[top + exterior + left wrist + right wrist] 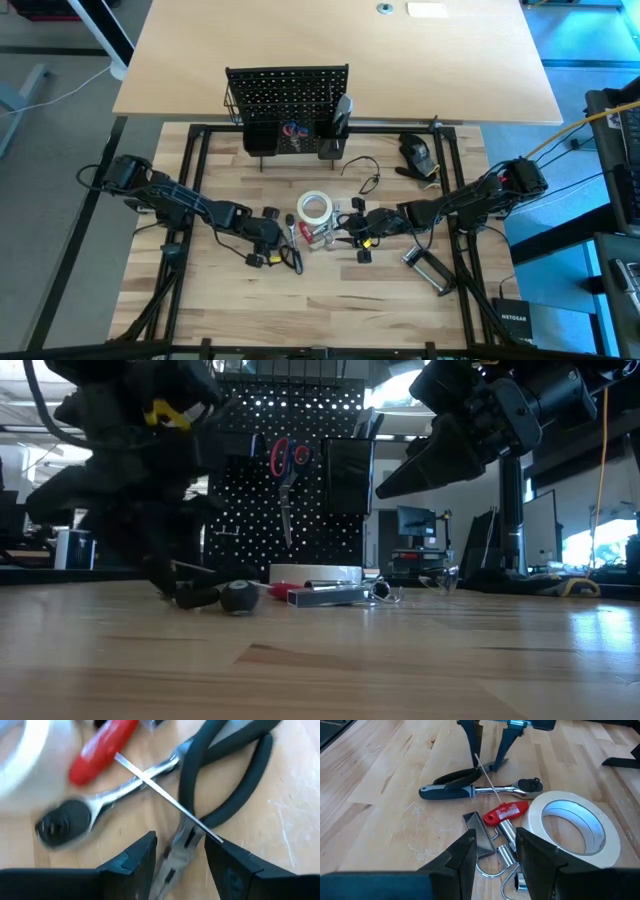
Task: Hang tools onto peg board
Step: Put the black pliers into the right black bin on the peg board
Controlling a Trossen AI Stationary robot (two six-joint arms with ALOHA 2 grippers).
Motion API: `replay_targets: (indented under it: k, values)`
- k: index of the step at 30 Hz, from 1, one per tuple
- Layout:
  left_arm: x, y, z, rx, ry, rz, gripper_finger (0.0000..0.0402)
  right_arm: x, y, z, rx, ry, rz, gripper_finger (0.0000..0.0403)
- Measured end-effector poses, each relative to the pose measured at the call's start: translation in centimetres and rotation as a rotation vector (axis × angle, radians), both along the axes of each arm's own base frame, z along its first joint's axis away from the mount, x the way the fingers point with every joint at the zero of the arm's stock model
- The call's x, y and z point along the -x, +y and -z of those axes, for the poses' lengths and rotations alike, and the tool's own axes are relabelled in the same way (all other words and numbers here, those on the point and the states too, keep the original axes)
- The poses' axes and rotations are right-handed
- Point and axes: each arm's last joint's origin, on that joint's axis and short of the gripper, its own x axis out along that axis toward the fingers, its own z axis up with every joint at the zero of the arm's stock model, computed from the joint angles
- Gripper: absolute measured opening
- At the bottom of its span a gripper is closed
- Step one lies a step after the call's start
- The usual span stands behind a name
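The black peg board [288,92] stands upright at the far side, with red-handled scissors [287,470] hanging on it. Dark-handled pliers [230,775], a silver ratchet [100,802], a red-handled hex driver with a thin metal shaft and a white tape roll [575,827] lie together on the table's middle. My left gripper [177,862] is open and low over the table, one finger on each side of the pliers' nose [175,855]. My right gripper [495,852] is open and empty, raised above the hex driver.
A black and grey work glove lies at the far right. A silver bar-shaped tool [425,268] lies at the near right. Black cups [262,138] hang on the peg board's lower part. A black frame [195,190] borders the work area. Bare wood lies toward the near edge.
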Motion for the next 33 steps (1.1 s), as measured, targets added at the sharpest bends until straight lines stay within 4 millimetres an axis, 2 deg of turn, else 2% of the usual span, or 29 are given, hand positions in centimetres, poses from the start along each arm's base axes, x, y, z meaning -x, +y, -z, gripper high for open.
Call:
replay_targets:
  k: [13, 23, 33]
  values:
    - [-0.7, 0.1, 1.0, -0.021, 0.006, 0.02, 0.0157, 0.0, 0.0, 0.0, 0.001, 0.004, 0.001, 0.0138]
    - [-0.6, 0.2, 1.2, 0.025, 0.034, -0.006, 0.0064, 0.0, 0.0, 0.0, 0.001, 0.002, 0.0, 0.0138]
    - [-0.1, -0.2, 0.7, 0.033, 0.024, -0.057, 0.0072, 0.0, 0.0, 0.0, 0.001, 0.003, 0.0, 0.0138]
